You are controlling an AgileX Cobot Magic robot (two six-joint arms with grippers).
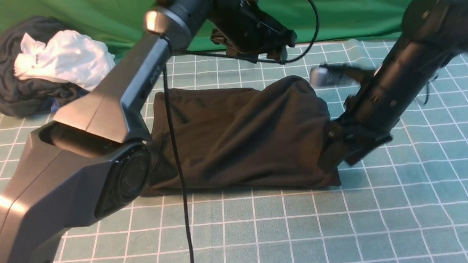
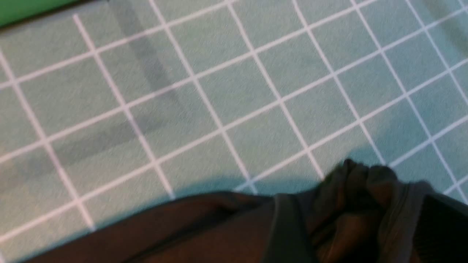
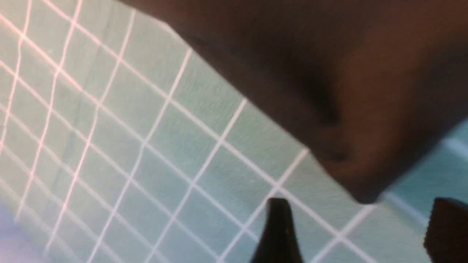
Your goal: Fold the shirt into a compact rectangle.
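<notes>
Front view: shirt (image 1: 234, 139) — dark, limp knit, folded to a rough rectangle on the grid mat (image 1: 345, 230), lying between both arms; left gripper (image 1: 271, 44) above its far edge, jaw state not discernible; right gripper (image 1: 338, 161) blurred at its right end. Left wrist view: bunched fabric just below the tool, two parted fingers visible. Right wrist view: fingertips (image 3: 278, 226) parted, empty, cloth corner just beyond them. Handling — light, soft, slumps readily; best pinched at edges or corners.
</notes>
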